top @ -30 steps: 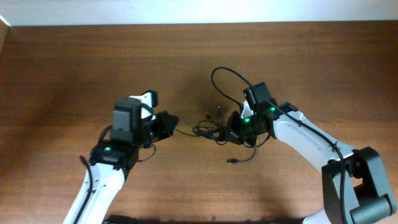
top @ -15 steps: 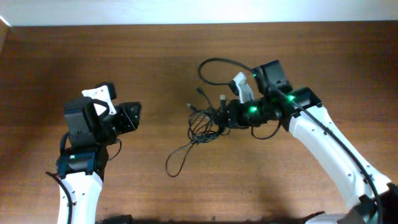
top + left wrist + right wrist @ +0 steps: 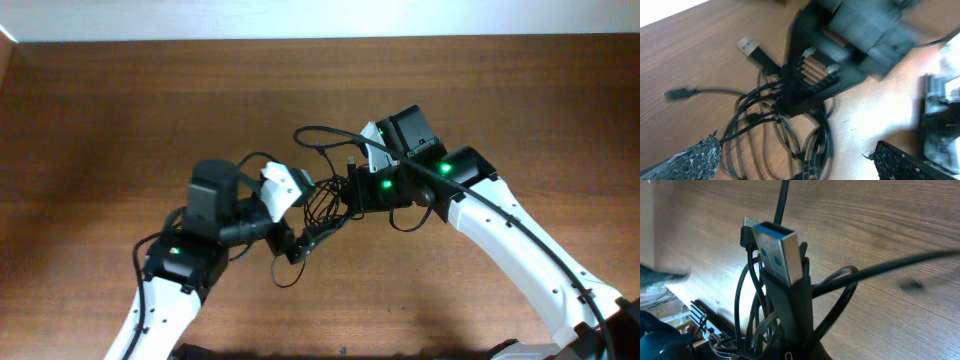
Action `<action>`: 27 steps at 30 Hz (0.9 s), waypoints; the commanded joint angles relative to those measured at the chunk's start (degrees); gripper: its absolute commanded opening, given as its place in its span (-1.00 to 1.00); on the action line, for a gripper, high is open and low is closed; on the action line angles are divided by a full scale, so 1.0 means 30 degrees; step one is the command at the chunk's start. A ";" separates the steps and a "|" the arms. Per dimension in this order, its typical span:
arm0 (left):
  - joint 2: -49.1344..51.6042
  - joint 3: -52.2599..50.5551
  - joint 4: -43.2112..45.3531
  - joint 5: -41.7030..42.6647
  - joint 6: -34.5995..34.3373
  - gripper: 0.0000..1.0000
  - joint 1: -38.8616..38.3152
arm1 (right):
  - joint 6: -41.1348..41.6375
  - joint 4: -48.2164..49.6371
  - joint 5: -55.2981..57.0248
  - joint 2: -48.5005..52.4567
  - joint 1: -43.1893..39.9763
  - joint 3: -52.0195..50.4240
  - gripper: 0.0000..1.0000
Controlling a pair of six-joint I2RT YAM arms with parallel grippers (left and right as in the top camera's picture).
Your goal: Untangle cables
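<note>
Cables (image 3: 322,208), a black tangle, are clenched in the right gripper's (image 3: 352,192) jaws; the left gripper's (image 3: 288,246) jaws stand released, spread either side of the lower loops.

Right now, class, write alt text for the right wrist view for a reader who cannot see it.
A USB plug with a blue tongue stands upright at centre, rising from a bundle of looped black cables above a wooden table.

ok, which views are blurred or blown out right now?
Left wrist: motion blur, right gripper smeared, cable bundle soft. Right wrist: USB plug sharp, bright glare on the table, left edge blurred. Overhead: evenly lit, mildly soft.
</note>
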 commanded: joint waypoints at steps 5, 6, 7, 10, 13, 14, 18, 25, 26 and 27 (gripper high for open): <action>0.1982 0.0102 0.0488 -0.8269 -0.0845 0.81 -0.2106 | 0.0146 -0.0087 -0.1260 -0.0153 0.0051 0.0386 -0.92; 0.2827 0.0102 0.0794 -0.8247 -0.1355 0.76 -0.2106 | 0.0146 -0.0233 -0.1260 -0.0153 0.0051 0.0386 -0.92; 0.3373 0.0102 0.1027 -0.8080 -0.1370 0.49 -0.2120 | 0.0146 -0.0270 -0.1260 -0.0153 0.0051 0.0386 -0.92; 0.3825 0.0102 0.1486 -0.6011 -0.1421 -1.00 -0.2142 | 0.0146 -0.0284 -0.1137 -0.0153 0.0051 0.0386 -0.92; 0.2776 0.0102 0.1749 -0.6397 -0.3024 -1.00 -0.1654 | 0.0153 -0.0299 -0.0670 -0.0153 0.0051 0.0386 -0.91; 0.2091 0.0102 0.1756 -0.7402 -0.4131 -1.00 -0.1195 | 0.0153 -0.0291 -0.0605 -0.0153 0.0051 0.0386 -0.92; 0.0175 0.0102 0.1741 -0.8051 -0.4809 -1.00 0.0124 | 0.0138 -0.0277 -0.1078 -0.0153 0.0051 0.0386 -0.90; 0.0102 0.0102 0.0663 -1.1876 -0.8102 -1.00 0.0146 | 0.0007 -0.0401 -0.2331 -0.0153 -0.0007 0.0619 0.24; 0.0095 0.0102 0.0240 -1.3355 -0.9347 -1.00 0.0146 | 0.0124 -0.0561 -0.2135 -0.0153 -0.0175 0.0758 -0.06; 0.0087 0.0102 0.0160 -1.3704 -1.0185 -1.00 0.0153 | 0.0597 -0.0852 -0.1268 -0.0153 -0.0342 0.0809 -0.32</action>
